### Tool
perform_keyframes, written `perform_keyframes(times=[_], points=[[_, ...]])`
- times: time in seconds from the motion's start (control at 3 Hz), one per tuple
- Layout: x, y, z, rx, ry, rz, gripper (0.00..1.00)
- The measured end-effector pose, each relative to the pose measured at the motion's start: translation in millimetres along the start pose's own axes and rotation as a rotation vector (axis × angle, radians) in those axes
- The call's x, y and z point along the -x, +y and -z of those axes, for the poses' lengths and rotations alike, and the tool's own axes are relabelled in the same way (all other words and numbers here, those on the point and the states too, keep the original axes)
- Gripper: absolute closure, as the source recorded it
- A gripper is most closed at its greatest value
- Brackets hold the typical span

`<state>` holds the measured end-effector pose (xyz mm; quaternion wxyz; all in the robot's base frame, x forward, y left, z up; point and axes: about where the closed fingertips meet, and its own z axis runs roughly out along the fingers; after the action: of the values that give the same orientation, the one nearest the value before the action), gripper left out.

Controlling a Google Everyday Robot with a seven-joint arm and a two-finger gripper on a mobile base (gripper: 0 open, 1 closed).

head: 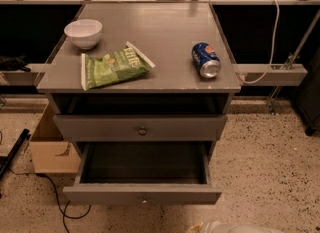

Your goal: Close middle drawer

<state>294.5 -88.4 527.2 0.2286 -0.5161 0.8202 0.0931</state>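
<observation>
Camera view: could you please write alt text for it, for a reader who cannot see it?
The middle drawer of a grey cabinet stands pulled out and empty, below the upper drawer. On top lie a white bowl, a green chip bag and a blue can on its side. The gripper is not in view.

The middle drawer (142,194) stands pulled well out of the grey table (160,27), its dark inside open to view and its small knob (145,202) on the front. Above it the upper drawer (100,126) shows its front beneath a dark gap. On the table are a white bowl (83,32) at the back left, a green chip bag (114,67) just in front of it, and a blue can (205,60) lying on its side toward the right. A cardboard box (50,149) sits on the speckled floor (270,177) at the left. The robot's arm (230,228) shows only as a pale shape at the bottom edge, in front of the open drawer.
</observation>
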Motion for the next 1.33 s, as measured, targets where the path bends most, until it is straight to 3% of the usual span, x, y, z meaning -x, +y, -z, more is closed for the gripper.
perform_keyframes(times=[0.33,0.67,1.0,1.33], points=[[10.0,0.6,-28.8,0.034,0.004,0.011,1.00],[15.3,2.0,-23.0,0.027,-0.016,0.014,1.00],[-1.3,0.4,-15.3,-0.003,-0.007,-0.031,1.00],[-14.1,-18.1,-41.7,-0.013,0.048,-0.016,1.00]])
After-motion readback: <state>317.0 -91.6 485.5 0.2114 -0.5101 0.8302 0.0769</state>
